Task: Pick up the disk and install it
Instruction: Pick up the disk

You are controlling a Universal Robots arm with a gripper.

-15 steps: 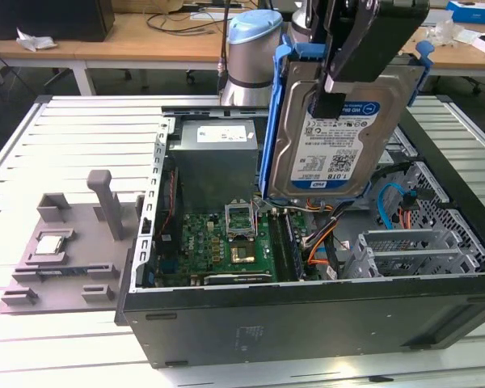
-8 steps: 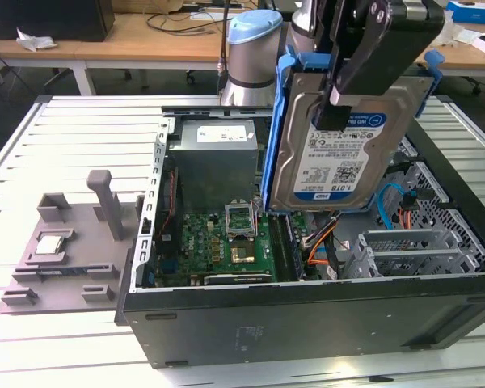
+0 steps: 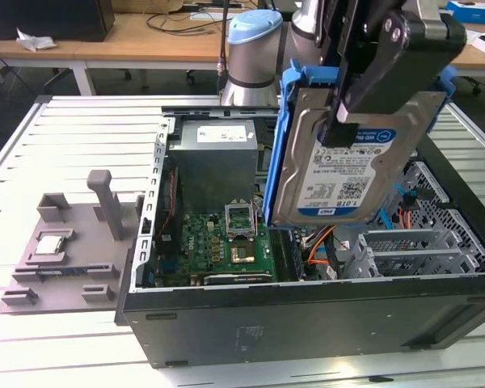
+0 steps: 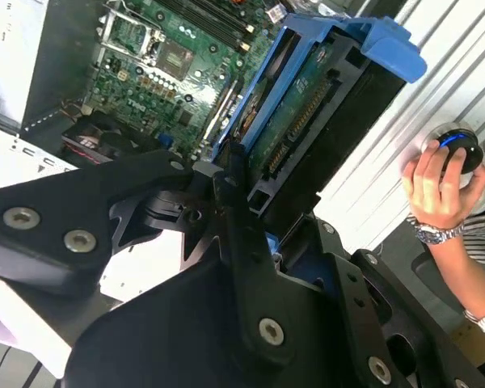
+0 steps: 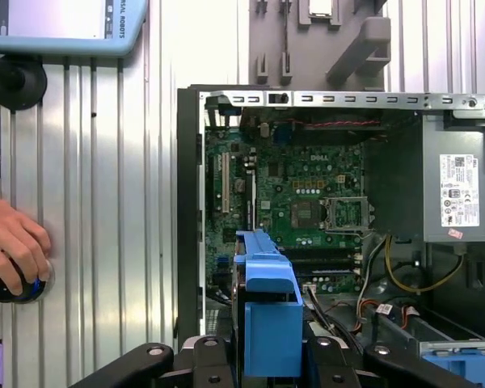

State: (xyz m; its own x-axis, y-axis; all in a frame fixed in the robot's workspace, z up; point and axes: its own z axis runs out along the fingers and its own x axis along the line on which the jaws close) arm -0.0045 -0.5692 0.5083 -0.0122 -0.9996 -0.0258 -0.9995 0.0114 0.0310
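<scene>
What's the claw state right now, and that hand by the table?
Claw: shut on the disk, above the open case.
Hand: gripping a round black knob.

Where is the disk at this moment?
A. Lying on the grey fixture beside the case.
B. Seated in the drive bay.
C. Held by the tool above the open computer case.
C: the tool grips the disk, which hangs over the open computer case.

We see bright, even light: glare whitens the table (image 3: 56, 356) beside the computer case (image 3: 307, 323), its interior shaded; the disk (image 3: 331, 162) gleams.
</scene>
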